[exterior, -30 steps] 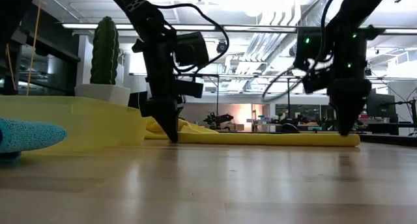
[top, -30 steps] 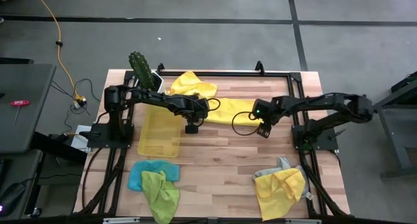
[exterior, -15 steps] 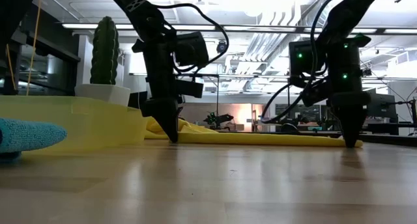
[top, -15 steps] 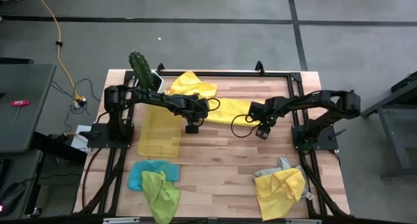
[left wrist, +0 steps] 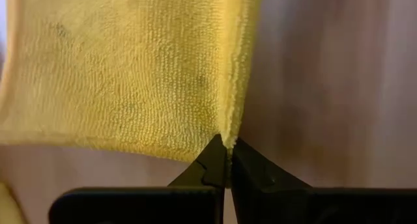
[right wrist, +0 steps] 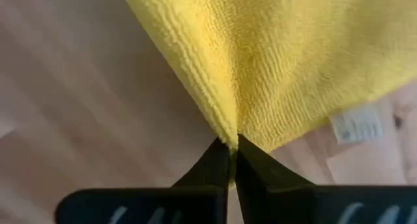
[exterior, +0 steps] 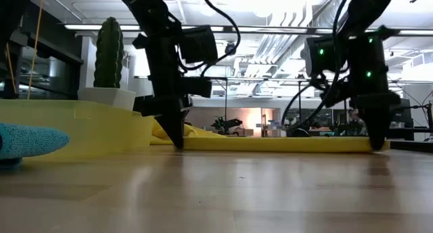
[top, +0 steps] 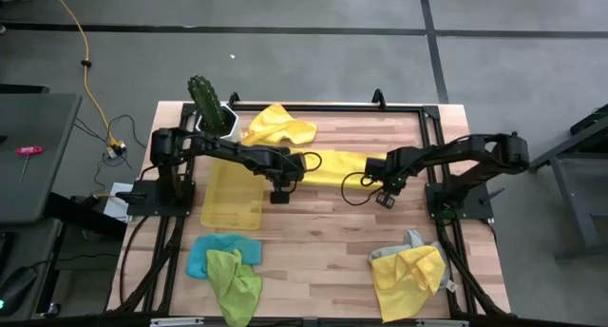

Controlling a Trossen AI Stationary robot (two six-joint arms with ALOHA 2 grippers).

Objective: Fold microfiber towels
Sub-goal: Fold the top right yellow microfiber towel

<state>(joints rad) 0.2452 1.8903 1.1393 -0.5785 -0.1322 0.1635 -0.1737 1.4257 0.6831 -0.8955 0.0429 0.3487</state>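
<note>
Label [right wrist: 356, 126] white, unreadable, on pinched yellow towel [right wrist: 293, 61].

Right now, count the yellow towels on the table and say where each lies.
3 visible: one crumpled at the far edge by the cactus, one flat mid-table pinched by both grippers, one heaped on a grey cloth at the near right. Others may be hidden.

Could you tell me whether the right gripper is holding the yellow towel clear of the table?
No, the low view shows the yellow towel lying flat on the table, with the right gripper pinching its corner at the surface.
</note>
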